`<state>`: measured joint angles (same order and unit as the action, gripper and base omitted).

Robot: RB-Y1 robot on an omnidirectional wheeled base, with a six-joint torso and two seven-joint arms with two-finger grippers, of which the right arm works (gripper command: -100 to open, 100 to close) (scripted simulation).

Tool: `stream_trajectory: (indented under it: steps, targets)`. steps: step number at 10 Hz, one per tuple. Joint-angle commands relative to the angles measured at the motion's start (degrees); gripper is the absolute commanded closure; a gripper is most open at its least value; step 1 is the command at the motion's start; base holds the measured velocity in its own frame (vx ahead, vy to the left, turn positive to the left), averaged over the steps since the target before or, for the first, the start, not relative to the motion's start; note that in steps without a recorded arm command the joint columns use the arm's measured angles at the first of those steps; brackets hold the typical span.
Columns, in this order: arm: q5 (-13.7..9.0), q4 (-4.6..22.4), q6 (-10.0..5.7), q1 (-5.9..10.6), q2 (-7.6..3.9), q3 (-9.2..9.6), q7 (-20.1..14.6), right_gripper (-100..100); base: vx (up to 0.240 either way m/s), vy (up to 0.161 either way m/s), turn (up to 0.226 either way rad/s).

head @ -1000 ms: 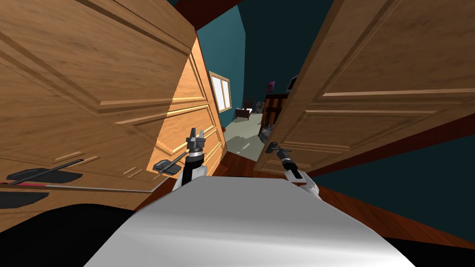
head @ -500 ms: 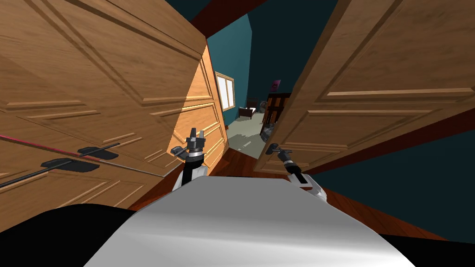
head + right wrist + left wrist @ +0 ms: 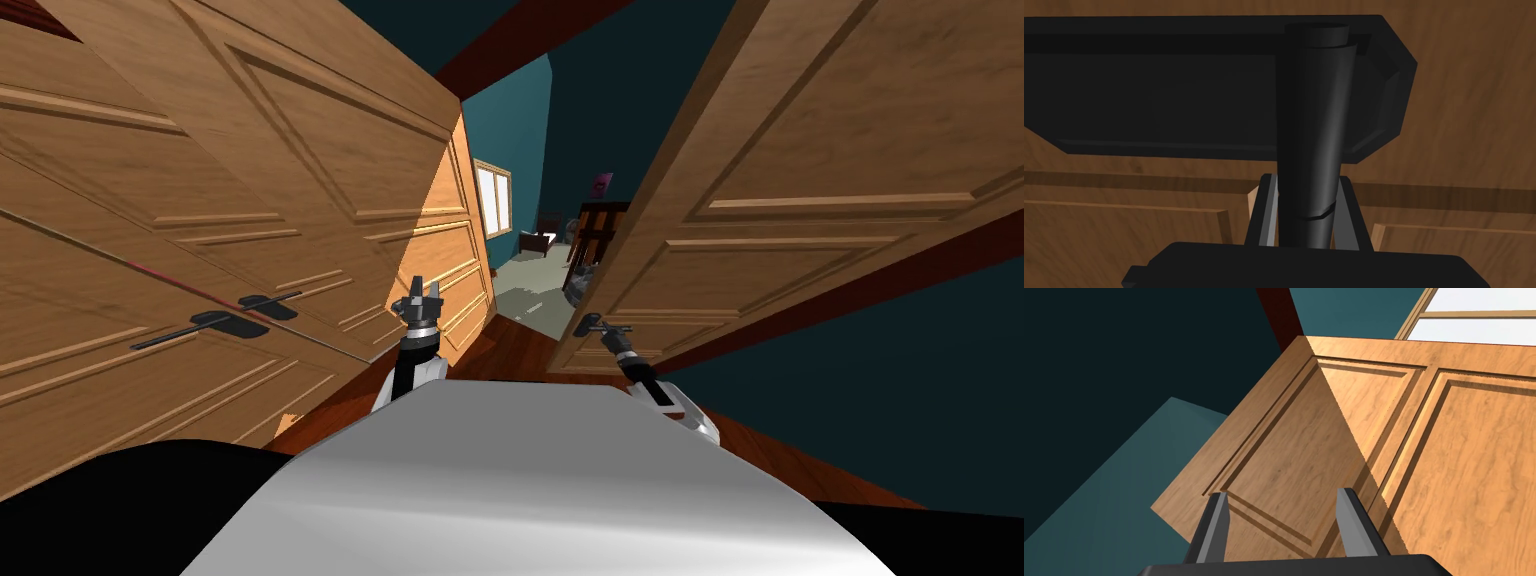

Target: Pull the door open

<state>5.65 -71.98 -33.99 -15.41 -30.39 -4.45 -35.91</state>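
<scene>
Right jaws were clamped on the black door handle (image 3: 1311,125), pinching its lever from both sides; the handle sat on the wooden door (image 3: 800,150) at my 1 o'clock, the door partly ajar. Left jaws were spread wide and held nothing, raised at 11 o'clock before a second door (image 3: 1424,463). Judged step: grip made, pull under way; the next move calls for drawing the handle toward 6 along the hinge arc, grip kept square.
</scene>
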Motion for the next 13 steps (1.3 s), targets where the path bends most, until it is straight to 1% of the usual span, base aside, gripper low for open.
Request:
stream_trajectory:
  steps: [1, 4, 5, 7, 8, 9, 13]
  targets:
    - [0.2, 0.0, -1.40, -0.81, -0.69, 0.20, -0.8, 100, -0.220, -0.079, 0.156]
    - [0.5, 0.5, -4.10, -2.10, -2.18, 0.38, -2.2, 100, -0.214, -0.082, 0.143]
    - [0.6, 0.7, -5.29, -2.67, -2.84, 0.46, -2.8, 100, -0.226, -0.073, 0.142]
    - [0.7, 0.9, -6.59, -3.30, -3.56, 0.55, -3.5, 100, -0.201, -0.078, 0.109]
    - [0.8, 0.9, -6.17, -3.09, -3.21, 0.75, -3.2, 100, -0.078, -0.031, 0.021]
    - [0.9, 1.5, -7.57, -3.65, -3.69, 0.90, -3.7, 100, -0.147, -0.059, 0.145]
    - [1.2, 2.7, -10.80, -4.61, -5.06, 0.75, -4.9, 100, -0.200, -0.103, 0.173]
